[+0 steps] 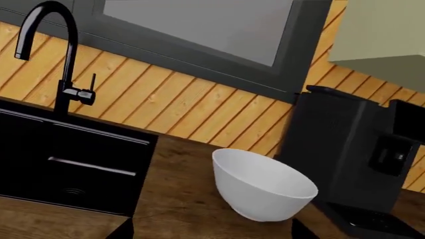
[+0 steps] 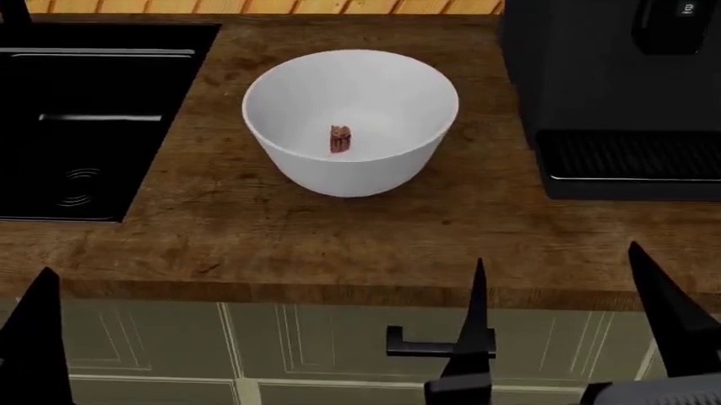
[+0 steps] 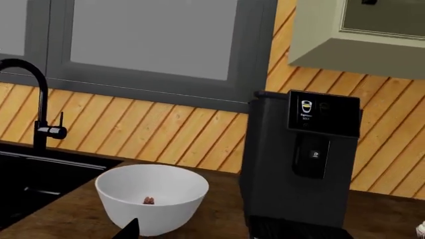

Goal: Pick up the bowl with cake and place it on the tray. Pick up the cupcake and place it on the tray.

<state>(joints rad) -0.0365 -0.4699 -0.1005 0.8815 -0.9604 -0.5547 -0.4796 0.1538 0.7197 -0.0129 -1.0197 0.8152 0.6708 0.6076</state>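
Observation:
The white bowl [image 2: 349, 101] stands upright on the wooden counter [image 2: 338, 240], between the sink and the coffee machine. The small brown cake [image 2: 341, 140] lies at its bottom. The bowl [image 1: 262, 186] also shows close ahead of my left gripper [image 1: 211, 234], which is open and empty. One left finger [image 2: 40, 333] shows in front of the counter edge. My right gripper [image 2: 569, 308] is open and empty, held before the counter, nearer than the bowl [image 3: 151, 201] and to its right. A whitish scrap [image 3: 420, 229] at the frame edge may be the cupcake. The tray is out of view.
A black sink [image 2: 90, 126] with a black faucet [image 1: 47, 55] lies left of the bowl. A black coffee machine [image 2: 614, 93] stands close on its right. Behind is a slatted wood wall [image 1: 172, 99]. Below the counter edge is a cabinet with a dark handle [image 2: 411, 344].

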